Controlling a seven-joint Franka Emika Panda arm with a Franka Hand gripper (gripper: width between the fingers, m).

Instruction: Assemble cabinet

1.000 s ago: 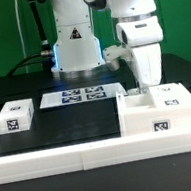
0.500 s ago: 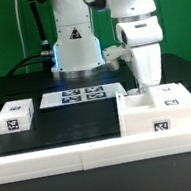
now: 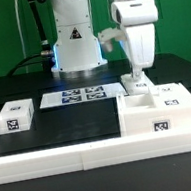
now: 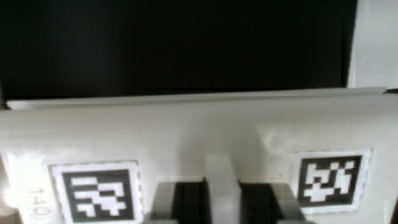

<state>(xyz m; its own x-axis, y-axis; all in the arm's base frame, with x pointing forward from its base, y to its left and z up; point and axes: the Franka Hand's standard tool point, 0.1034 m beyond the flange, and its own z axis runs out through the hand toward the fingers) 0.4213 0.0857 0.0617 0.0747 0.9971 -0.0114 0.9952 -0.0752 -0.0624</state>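
The cabinet [image 3: 168,113], a big white box with marker tags, lies at the exterior view's right on the black table. My gripper [image 3: 136,72] hangs just above its far left corner, shut on a flat white door panel [image 3: 138,82] and holding it a little above the box. In the wrist view my gripper [image 4: 226,206] has its two dark fingers [image 4: 185,205] pressed on a pale ridge of the panel [image 4: 196,135], which carries a tag on each side. The panel's far edge meets the black table.
A small white tagged block [image 3: 14,118] sits at the exterior view's left. The marker board [image 3: 78,94] lies behind the middle, in front of the robot base [image 3: 75,46]. A long white ledge [image 3: 64,156] runs along the front.
My gripper has risen and shifted slightly towards the exterior view's left, lifting the white panel up from the cabinet box. Nothing else has moved.
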